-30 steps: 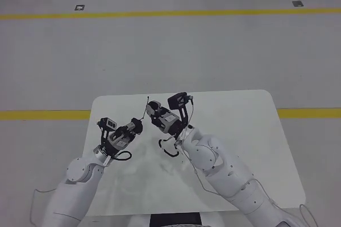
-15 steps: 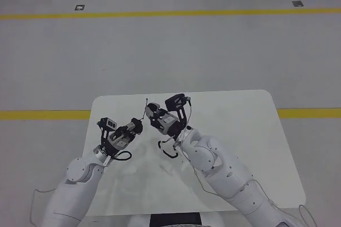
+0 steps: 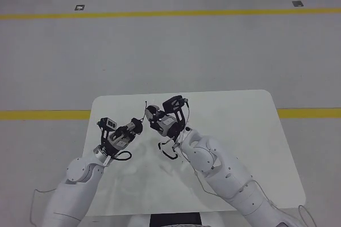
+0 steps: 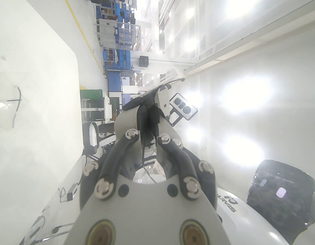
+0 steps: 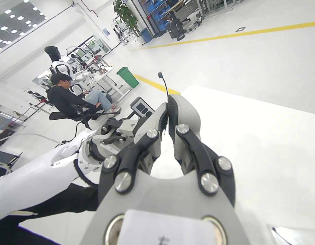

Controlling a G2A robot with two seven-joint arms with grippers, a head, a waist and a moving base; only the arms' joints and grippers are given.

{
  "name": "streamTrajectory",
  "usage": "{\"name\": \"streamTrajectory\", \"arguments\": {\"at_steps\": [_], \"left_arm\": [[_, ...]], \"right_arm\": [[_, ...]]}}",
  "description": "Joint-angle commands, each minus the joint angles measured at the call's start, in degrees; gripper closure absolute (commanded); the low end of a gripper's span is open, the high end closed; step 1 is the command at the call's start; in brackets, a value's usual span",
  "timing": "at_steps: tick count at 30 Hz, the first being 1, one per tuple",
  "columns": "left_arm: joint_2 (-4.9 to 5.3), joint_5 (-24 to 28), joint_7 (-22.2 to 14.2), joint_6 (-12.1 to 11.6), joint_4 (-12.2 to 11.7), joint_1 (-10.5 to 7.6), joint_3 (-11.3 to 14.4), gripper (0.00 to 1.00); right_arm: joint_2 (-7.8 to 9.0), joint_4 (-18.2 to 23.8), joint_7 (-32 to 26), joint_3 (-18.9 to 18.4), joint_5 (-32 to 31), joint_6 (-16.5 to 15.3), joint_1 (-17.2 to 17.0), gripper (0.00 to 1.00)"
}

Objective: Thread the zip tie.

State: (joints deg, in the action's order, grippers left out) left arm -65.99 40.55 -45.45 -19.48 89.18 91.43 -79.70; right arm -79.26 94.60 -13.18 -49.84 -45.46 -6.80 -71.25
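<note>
Over the white table (image 3: 244, 113) the 2 arms hung close together above its far left part, the right gripper (image 5: 168, 104) just beyond the left gripper (image 3: 138, 125) — near, but not touching. Both sets of jaws were clenched. The right pinched the zip tie (image 5: 165, 87) low on its strap, so the long axis ran straight out past the jaws, up and away from the tabletop, ending in the small square head (image 5: 160, 73). From between the left jaws a thin black strand (image 4: 143, 154) ran back toward the palm — we judged it the tie's tail, with the left arm best placed to feed it. We could not trace the strap between the 2 grippers, and the head's slot was too small to make out.
</note>
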Motion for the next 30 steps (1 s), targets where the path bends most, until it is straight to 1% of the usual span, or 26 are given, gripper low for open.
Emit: {"name": "streamTrajectory", "arguments": {"at_steps": [1,19,30], "left_arm": [[0.0,0.0,0.0,0.0,0.0,0.0,0.0,1.0],[0.0,0.0,0.0,0.0,0.0,0.0,0.0,1.0],[0.0,0.0,0.0,0.0,0.0,0.0,0.0,1.0]], "right_arm": [[-0.03,-0.07,-0.05,-0.04,-0.13,-0.06,0.01,1.0],[-0.19,-0.81,-0.76,-0.41,-0.88,-2.22,-0.12,1.0],[-0.36,-1.1,-0.39,-0.46,-0.21,-3.51,-0.36,1.0]]}}
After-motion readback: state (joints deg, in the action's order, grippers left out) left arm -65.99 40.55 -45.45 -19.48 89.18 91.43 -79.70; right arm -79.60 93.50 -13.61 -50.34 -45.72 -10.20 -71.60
